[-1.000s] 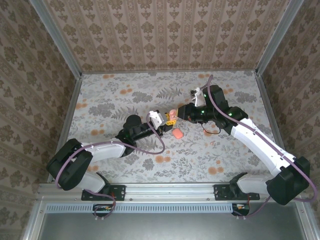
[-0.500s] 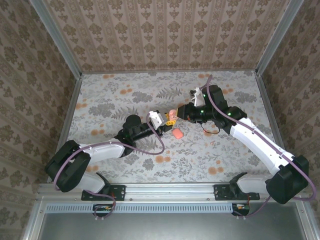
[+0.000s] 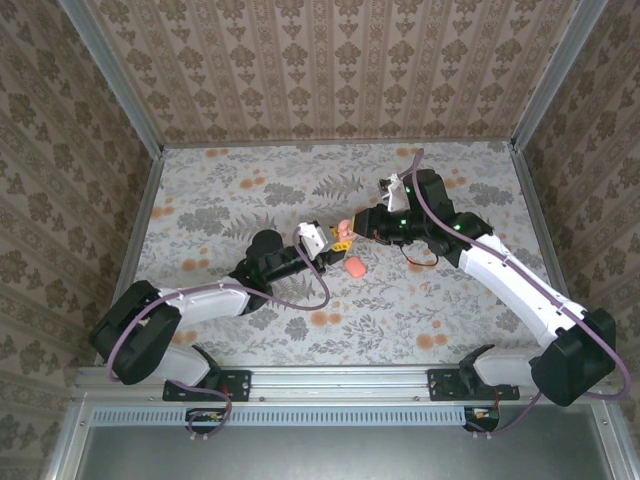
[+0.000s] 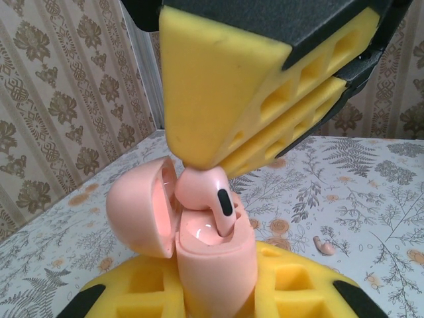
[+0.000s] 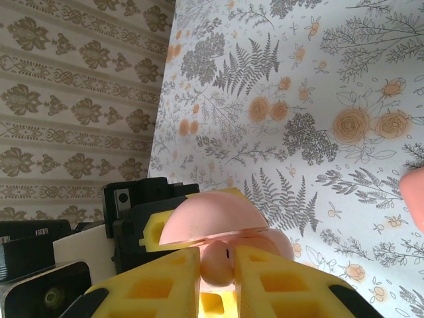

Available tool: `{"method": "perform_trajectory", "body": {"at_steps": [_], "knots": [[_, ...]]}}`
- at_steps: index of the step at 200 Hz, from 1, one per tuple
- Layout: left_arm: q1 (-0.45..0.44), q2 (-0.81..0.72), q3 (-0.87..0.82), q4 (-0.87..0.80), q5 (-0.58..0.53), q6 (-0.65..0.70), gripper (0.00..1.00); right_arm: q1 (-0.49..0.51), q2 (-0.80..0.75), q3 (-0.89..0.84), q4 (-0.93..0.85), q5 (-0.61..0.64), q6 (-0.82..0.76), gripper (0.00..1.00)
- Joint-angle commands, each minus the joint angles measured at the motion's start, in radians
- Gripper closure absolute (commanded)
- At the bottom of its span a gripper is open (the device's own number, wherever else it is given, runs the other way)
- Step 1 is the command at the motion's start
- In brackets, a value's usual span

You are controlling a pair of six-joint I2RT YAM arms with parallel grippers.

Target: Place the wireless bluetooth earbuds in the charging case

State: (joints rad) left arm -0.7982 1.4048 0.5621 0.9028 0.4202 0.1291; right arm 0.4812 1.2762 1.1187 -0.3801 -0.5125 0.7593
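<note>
The earbud (image 4: 202,192) is resting with its lower end in the mouth of the case (image 4: 213,255), directly under the right gripper (image 5: 217,265), whose yellow pads are pinching its rounded head (likely so it cannot tip while going in). The case is hanging clear above the table (image 4: 371,218), upright with its lid swung back, so the sockets are facing the bud. The left gripper (image 4: 215,295) is clamping the case from below. A second small pink piece (image 4: 324,246) is lying on the table beyond the case.
</note>
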Motion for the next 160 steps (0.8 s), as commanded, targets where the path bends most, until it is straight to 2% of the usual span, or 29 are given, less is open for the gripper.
{"method": "perform_trajectory", "body": {"at_steps": [1, 160], "knots": [[-0.009, -0.029, 0.02, 0.006, 0.008, 0.027, 0.9, 0.01, 0.01, -0.006, 0.021, -0.05, -0.012, 0.79], [-0.012, -0.027, 0.016, 0.013, 0.002, 0.023, 0.9, 0.014, 0.008, -0.011, 0.028, -0.131, -0.097, 0.78]]}}
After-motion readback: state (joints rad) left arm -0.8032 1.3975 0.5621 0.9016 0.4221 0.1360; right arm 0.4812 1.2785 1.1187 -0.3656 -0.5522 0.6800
